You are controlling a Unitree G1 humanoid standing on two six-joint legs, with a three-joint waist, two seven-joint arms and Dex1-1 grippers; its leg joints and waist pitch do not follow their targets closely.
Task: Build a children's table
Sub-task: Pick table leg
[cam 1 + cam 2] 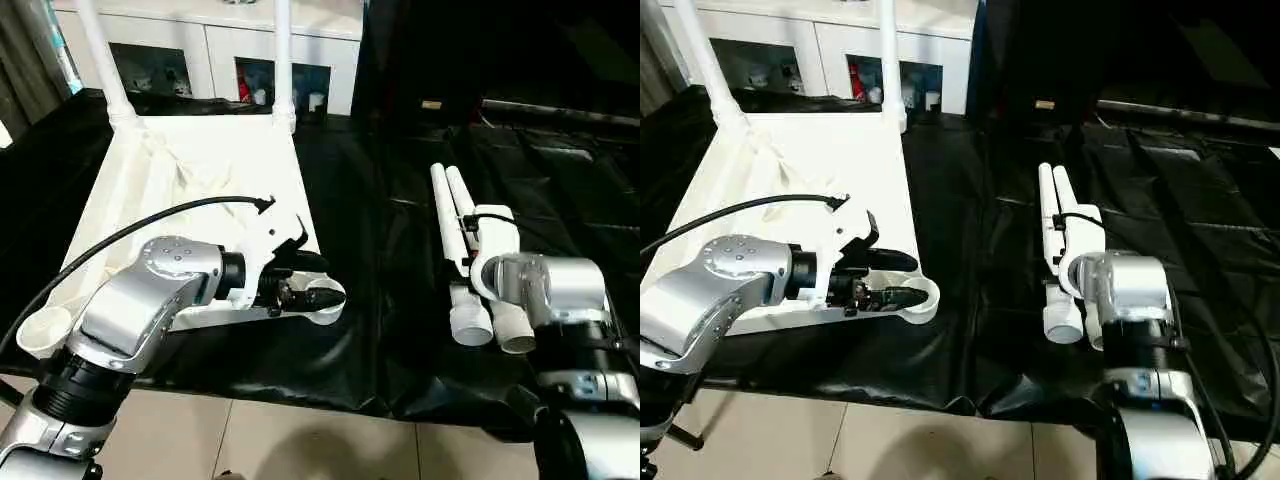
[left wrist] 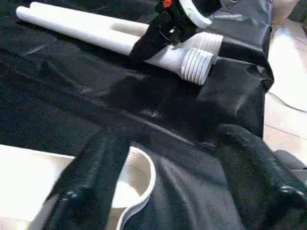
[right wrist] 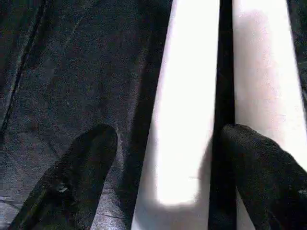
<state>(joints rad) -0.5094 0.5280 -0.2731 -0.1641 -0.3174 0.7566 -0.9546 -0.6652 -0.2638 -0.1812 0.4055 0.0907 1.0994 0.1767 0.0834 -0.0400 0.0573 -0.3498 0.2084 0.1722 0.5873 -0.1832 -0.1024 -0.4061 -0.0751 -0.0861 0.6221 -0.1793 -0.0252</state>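
Observation:
The children's table top (image 1: pixel 210 170) lies upside down on the black cloth. Two white legs (image 1: pixel 283 60) stand upright in its far corner sockets. My left gripper (image 1: pixel 318 280) is open at the near right corner socket (image 2: pixel 141 175), one finger over the socket's rim and the other out over the cloth. Two loose legs (image 1: pixel 448 205) lie side by side to the right, their threaded ends (image 2: pixel 196 64) towards the table's front edge. My right gripper (image 3: pixel 168 132) hovers open above them. Its fingers (image 3: pixel 76 177) straddle one leg (image 3: pixel 187 120).
A white cabinet with glass doors (image 1: pixel 210 55) stands behind the black-draped table (image 1: pixel 380 330). The draped front edge drops to a tiled floor (image 1: pixel 300 440). A black cable (image 1: pixel 130 235) arcs over my left forearm.

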